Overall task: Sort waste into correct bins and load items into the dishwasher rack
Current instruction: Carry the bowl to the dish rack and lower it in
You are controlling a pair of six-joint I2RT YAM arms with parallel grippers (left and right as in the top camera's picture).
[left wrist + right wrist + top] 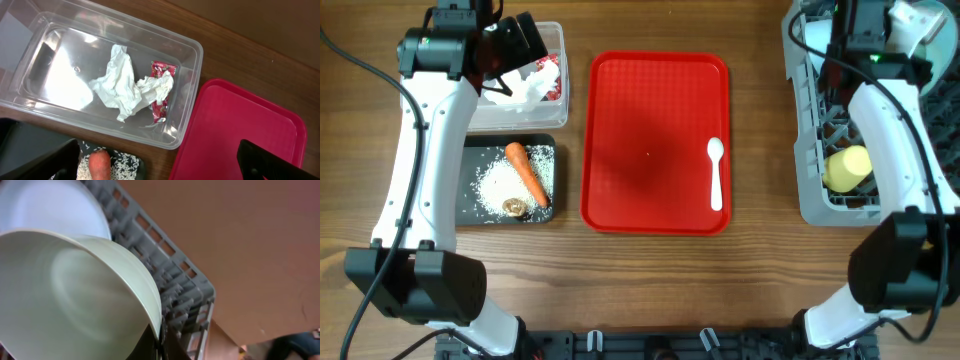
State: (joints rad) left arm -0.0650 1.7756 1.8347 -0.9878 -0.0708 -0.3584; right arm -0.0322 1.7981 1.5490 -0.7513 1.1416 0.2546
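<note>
My left gripper is open and empty above the clear tub. In the tub lie the crumpled white tissue and the red snack wrapper. The black tray holds the carrot, the rice grains and the brown lump. My right gripper is shut on the rim of the mint bowl over the grey rack. The yellow cup sits in the rack.
The flat red tray lies in the middle, with the white spoon on its right side. A pale blue dish stands in the rack behind the bowl. Bare wooden table lies between the red tray and the rack.
</note>
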